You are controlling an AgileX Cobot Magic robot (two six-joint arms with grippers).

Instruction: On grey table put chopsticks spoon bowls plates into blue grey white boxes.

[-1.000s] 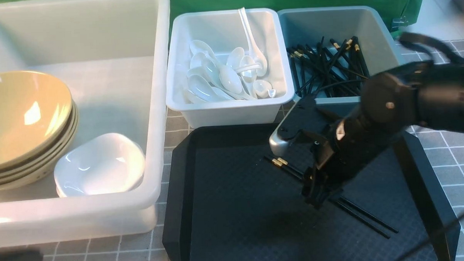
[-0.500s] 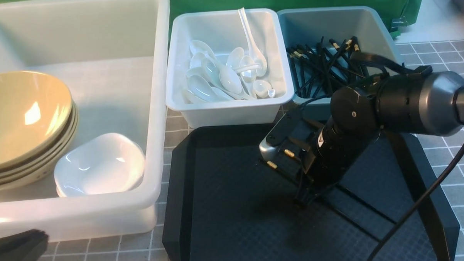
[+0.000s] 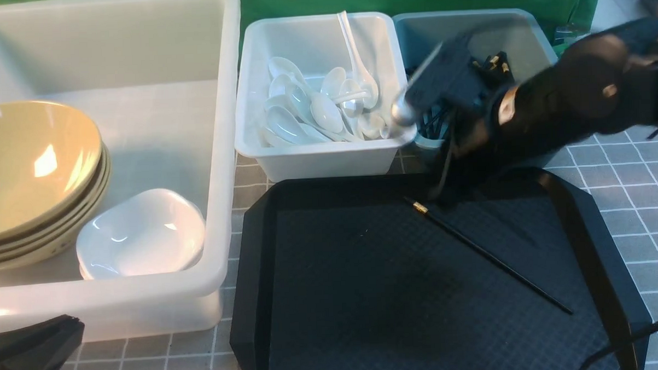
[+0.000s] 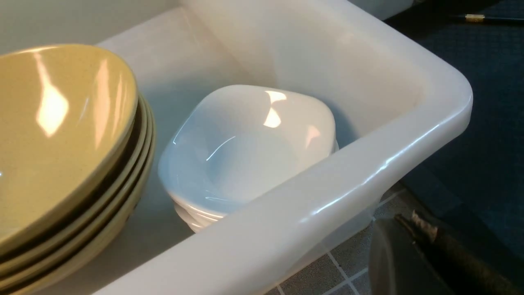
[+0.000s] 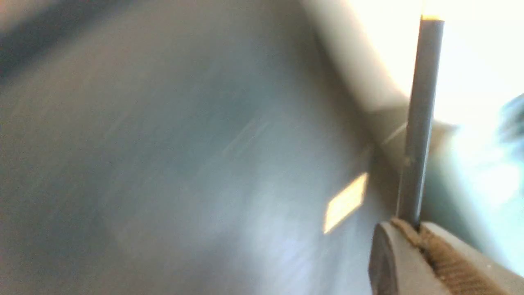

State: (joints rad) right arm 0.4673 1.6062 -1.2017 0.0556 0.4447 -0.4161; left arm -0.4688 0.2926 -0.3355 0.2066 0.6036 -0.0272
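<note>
- Right tool (image 5: 417, 229): pressed onto one black chopstick (image 5: 421, 123); seen blurred above the far edge of the black tray (image 3: 322, 316).
- Left tool (image 4: 409, 223): pressed together, held beside the near corner of the large tub (image 3: 224, 156).
- Loose chopstick (image 3: 490, 256): laid diagonally on the black tray.
- Blue-grey box (image 3: 520, 30): a chopstick heap (image 3: 489, 64) is contained.
- White box (image 3: 317, 158): spoons (image 3: 304, 109) are piled.
- Large tub: bowls (image 3: 27, 162) are stacked beside plates (image 3: 139, 235).
- Tabletop (image 3: 636, 196): all boxes are carried.

You have nothing to read here: no text, label, brand or number shows legibly in any view.
</note>
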